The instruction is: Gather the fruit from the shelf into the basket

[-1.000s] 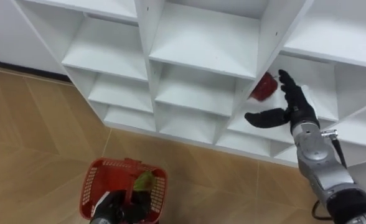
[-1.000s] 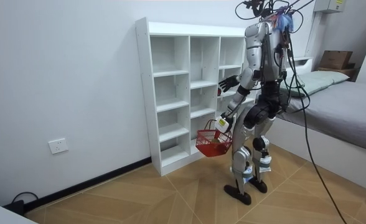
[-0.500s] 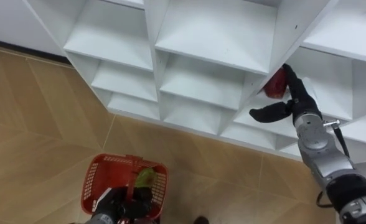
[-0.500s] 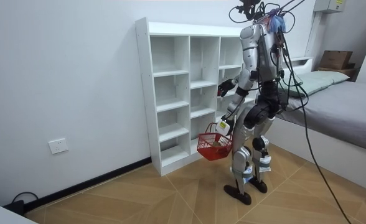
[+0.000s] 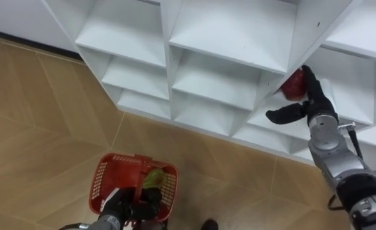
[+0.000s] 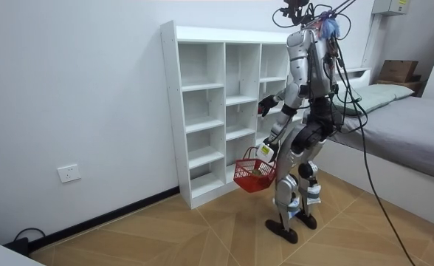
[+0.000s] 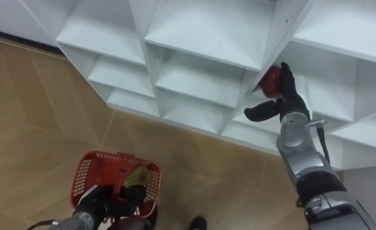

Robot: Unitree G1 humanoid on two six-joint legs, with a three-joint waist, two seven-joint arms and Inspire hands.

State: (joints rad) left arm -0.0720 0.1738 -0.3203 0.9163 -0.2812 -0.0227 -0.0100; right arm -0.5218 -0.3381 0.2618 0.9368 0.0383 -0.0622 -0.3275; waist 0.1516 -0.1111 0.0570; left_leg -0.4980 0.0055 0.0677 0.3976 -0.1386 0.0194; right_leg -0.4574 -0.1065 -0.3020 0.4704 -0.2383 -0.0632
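A red fruit (image 5: pixel 293 85) lies in a right-hand compartment of the white shelf unit (image 5: pixel 223 41). My right hand (image 5: pixel 314 107) is open, its straight fingers against the fruit's right side and the thumb spread out below it. In the room view that hand (image 6: pixel 266 106) reaches into a middle shelf. Low at the left, my left hand (image 5: pixel 132 206) is shut on the handle of a red basket (image 5: pixel 103 184), which holds a yellow-green fruit (image 5: pixel 151 179). The basket (image 6: pixel 253 176) hangs at knee height beside me.
I stand on a wood floor (image 5: pixel 41 128) close in front of the shelf unit (image 6: pixel 202 111), whose other compartments look bare. A bed (image 6: pixel 409 122) lies behind me at the room view's right, with a cardboard box (image 6: pixel 397 70) beyond it.
My right hand has closed the gap to the red fruit, and its fingers now lie against it. The eye views have shifted. The basket stays in my left hand.
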